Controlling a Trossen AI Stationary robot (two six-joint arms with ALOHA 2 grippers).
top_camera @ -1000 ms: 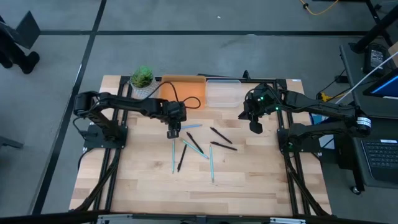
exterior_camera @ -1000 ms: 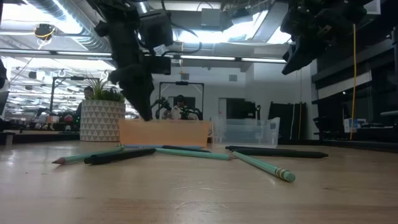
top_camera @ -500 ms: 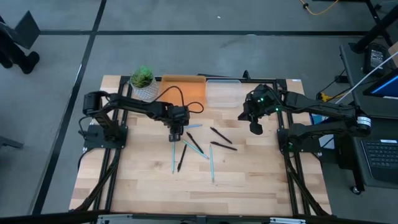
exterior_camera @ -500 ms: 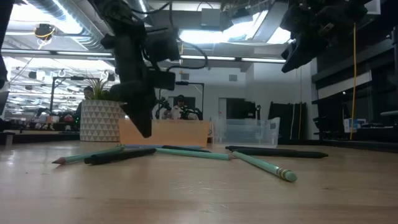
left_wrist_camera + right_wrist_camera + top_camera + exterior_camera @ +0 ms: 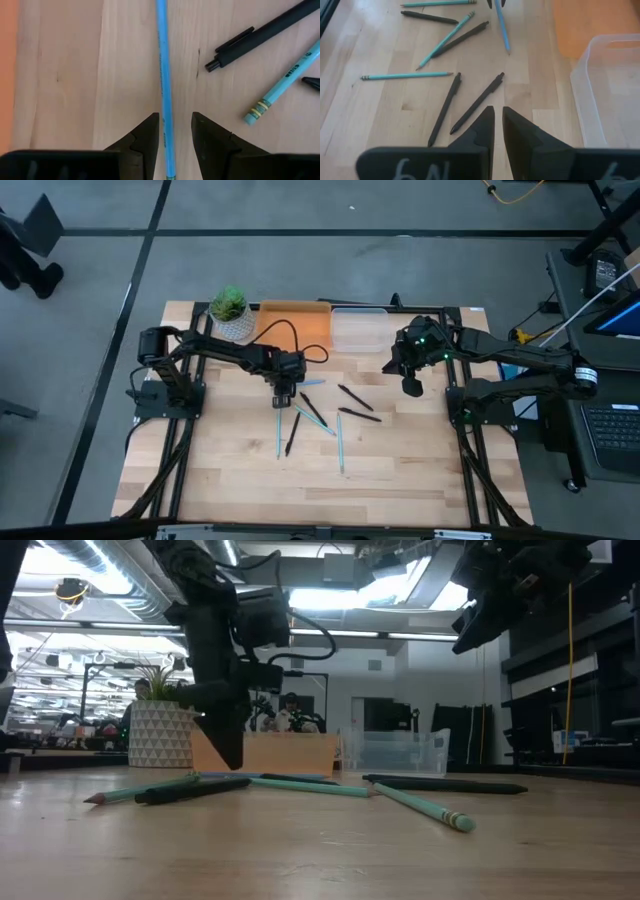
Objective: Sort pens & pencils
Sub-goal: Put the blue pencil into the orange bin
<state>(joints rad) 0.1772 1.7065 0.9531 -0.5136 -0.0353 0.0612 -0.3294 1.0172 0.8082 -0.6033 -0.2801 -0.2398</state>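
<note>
Now L hand (image 5: 172,131) open astride thin blue pencil (image 5: 163,90).

Place: robotics lab (open-plan hall)
Ceiling: exposed ducts (image 5: 90,600), strip lights
Floor: grey concrete (image 5: 300,270)
Kit: framed wooden desk (image 5: 230,480), laptop (image 5: 612,430) at 3 o'clock

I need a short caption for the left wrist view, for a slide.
Left gripper, open, straddles a blue pencil on the wooden table.

My table (image 5: 400,480) is evenly lit from bright ceiling lights (image 5: 330,595), shadows soft; my wrist views stay sharp.
</note>
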